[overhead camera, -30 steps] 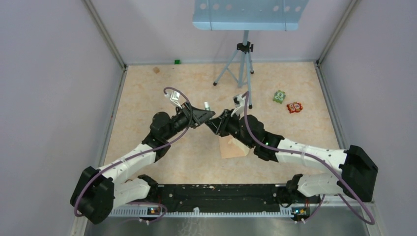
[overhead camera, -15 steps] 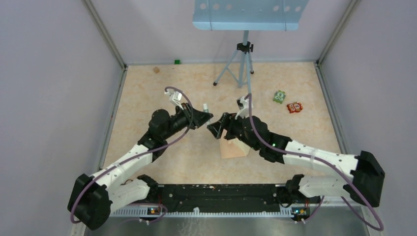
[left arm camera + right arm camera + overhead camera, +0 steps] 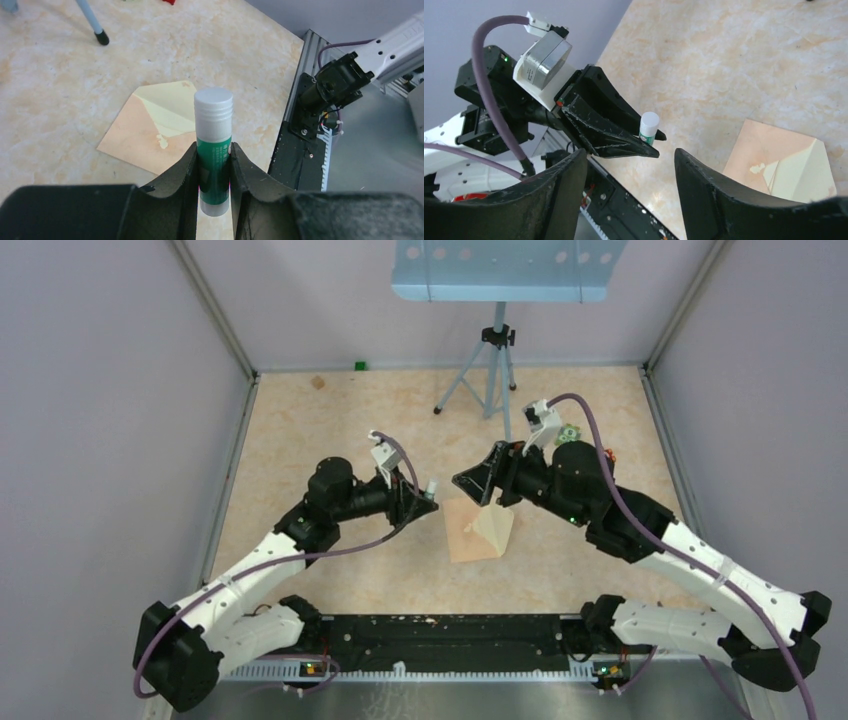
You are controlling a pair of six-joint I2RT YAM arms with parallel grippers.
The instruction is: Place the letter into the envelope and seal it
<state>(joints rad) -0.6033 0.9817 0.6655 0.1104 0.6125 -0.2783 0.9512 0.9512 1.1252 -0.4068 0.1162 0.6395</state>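
Nothing legible.
Tiny marks on white label of silver wrist camera and on green-bodied white-capped glue stick, too small to read.

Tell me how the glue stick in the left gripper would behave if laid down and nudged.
The glue stick looks round and smooth, so lying on the table it would probably roll. Stood on end, its tall narrow shape seems easy to tip. The left gripper pinches its green body, where slick plastic might slip.
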